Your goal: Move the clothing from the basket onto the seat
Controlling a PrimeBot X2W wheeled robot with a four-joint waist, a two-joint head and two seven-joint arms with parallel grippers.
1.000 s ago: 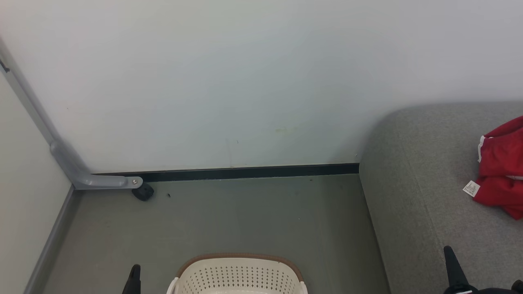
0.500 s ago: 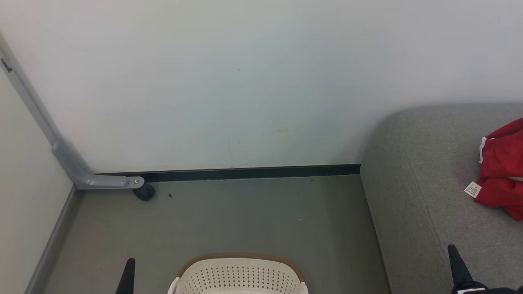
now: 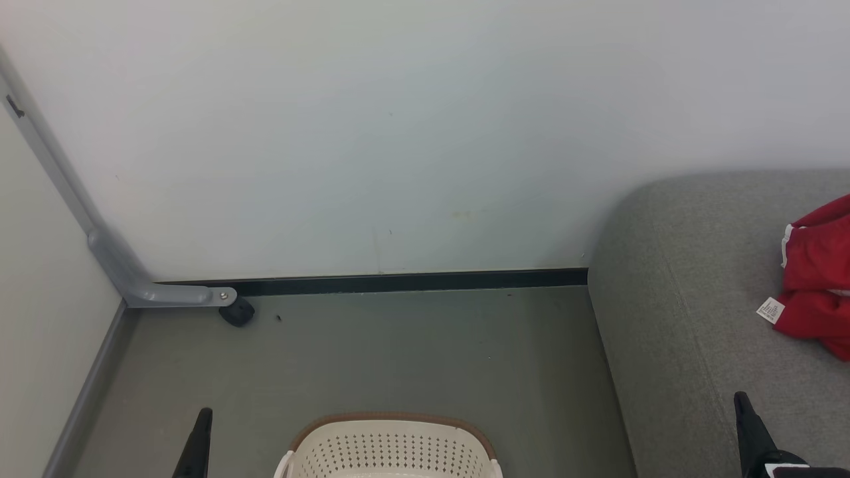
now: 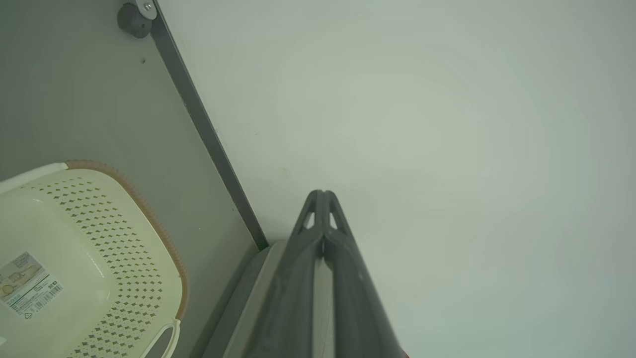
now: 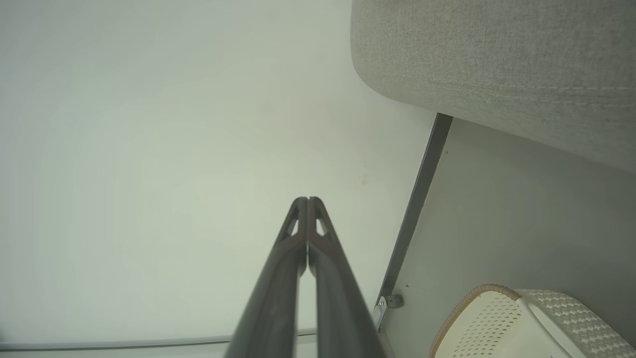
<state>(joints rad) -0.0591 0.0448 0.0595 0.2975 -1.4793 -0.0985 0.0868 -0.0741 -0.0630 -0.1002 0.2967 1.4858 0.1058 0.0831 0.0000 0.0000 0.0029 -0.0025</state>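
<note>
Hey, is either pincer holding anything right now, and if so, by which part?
Nothing is held. The left pincer and the right pincer are both shut, fingers pressed together with nothing between them. The clothing lies on the seat.

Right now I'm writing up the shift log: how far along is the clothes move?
Done: clothing lies on the seat. In hand: nothing; left hand and right hand are shut, empty. Left: perhaps nothing; what shows inside the basket is bare, the rest hidden.
</note>
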